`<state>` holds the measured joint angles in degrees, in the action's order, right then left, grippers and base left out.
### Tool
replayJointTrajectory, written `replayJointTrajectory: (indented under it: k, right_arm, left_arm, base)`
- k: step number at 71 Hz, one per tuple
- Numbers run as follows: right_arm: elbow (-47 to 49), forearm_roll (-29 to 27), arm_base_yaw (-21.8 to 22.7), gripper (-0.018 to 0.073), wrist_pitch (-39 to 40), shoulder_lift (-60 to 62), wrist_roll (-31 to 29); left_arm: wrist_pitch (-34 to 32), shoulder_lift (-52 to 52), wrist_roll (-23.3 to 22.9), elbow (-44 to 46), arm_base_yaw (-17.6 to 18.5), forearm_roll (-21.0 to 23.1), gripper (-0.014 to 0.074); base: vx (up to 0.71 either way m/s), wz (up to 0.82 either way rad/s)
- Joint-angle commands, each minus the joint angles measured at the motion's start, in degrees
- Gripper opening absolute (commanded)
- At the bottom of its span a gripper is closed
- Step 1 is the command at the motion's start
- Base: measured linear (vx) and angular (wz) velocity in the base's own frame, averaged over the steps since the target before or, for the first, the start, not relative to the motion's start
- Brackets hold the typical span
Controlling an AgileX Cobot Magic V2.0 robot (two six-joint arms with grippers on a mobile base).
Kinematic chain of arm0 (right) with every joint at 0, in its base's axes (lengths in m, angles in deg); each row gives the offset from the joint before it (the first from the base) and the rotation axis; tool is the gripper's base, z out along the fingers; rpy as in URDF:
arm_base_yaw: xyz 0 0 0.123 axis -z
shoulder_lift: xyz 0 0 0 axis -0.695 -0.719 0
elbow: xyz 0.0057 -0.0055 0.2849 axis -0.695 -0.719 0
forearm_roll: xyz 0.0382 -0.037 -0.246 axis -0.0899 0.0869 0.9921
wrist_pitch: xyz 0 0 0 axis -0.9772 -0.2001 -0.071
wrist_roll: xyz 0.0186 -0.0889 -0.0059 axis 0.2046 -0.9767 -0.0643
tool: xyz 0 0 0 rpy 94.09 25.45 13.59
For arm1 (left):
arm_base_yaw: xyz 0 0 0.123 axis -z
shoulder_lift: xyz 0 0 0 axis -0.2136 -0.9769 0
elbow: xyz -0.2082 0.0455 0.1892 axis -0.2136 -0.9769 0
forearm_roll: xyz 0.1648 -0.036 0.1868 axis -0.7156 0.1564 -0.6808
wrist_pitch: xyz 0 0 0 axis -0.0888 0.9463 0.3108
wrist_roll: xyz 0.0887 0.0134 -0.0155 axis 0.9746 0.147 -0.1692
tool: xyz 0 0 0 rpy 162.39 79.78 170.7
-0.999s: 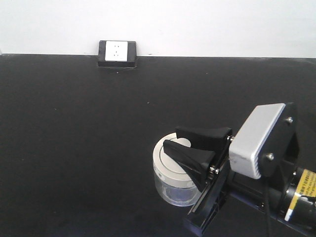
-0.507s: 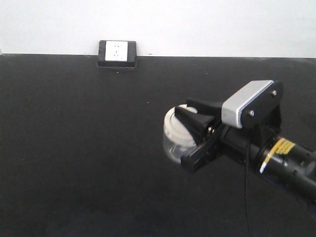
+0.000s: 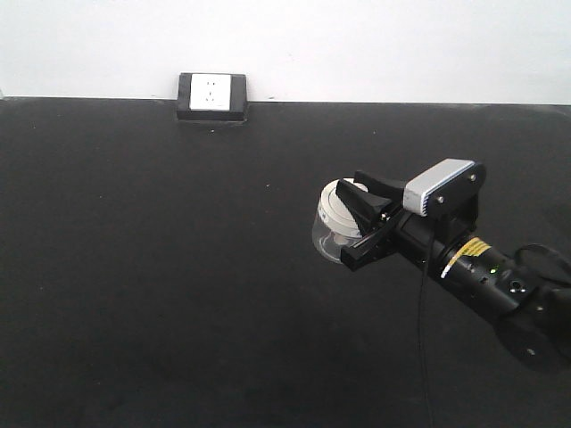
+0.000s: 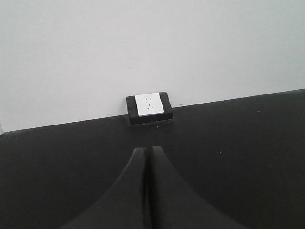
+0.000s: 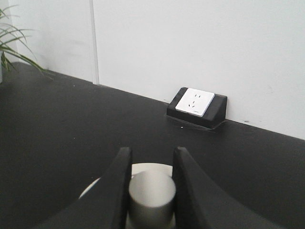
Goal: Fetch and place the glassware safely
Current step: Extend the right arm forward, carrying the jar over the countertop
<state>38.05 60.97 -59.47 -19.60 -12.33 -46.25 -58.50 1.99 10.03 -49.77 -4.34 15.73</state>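
The right gripper (image 3: 364, 217) pinches the knob (image 5: 151, 193) on the glass jar (image 3: 336, 228), carrying it above the black table (image 3: 161, 267) (the knob likely spares the glass). The left gripper (image 4: 147, 191) sits pressed together, idle.

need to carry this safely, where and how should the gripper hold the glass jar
By the centre knob on the off-white lid, coming from the side the right gripper is on. The knob is a narrow upright cylinder that fits between the fingers; the jar body looks wider and slick.
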Motion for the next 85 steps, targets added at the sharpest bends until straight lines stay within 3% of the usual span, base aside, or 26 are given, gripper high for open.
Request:
replayJointTrajectory:
  k: [1, 16, 33, 42, 85]
  right_arm:
    - [2.34, -0.30, 1.45, -0.0001, 13.45, -3.36, -0.46]
    - [7.47, 0.32, 1.91, -0.0001, 15.39, -11.02, -3.68]
    - [13.61, 1.31, 1.91, -0.0001, 7.14, -14.22, -4.62]
    - [15.81, 1.31, 1.91, -0.0001, 6.86, -16.62, -5.55]
    - [18.10, -0.42, 1.91, 0.0001, 8.79, -23.46, -7.32]
  left_arm:
    - [-4.08, 0.02, -0.46, 1.44, 0.37, 0.46, -0.0007]
    - [-4.08, 0.02, -0.46, 1.44, 0.37, 0.46, -0.0007]
    - [-4.08, 0.02, -0.46, 1.44, 0.37, 0.46, -0.0007]
    - [-4.08, 0.02, -0.46, 1.44, 0.37, 0.46, -0.0007]
    - [-4.10, 0.02, -0.46, 1.44, 0.37, 0.46, -0.0007]
  base:
    - [0.00, 0.00]
    - [0.00, 0.00]
    - [0.00, 0.00]
    - [0.00, 0.00]
    - [0.00, 0.00]
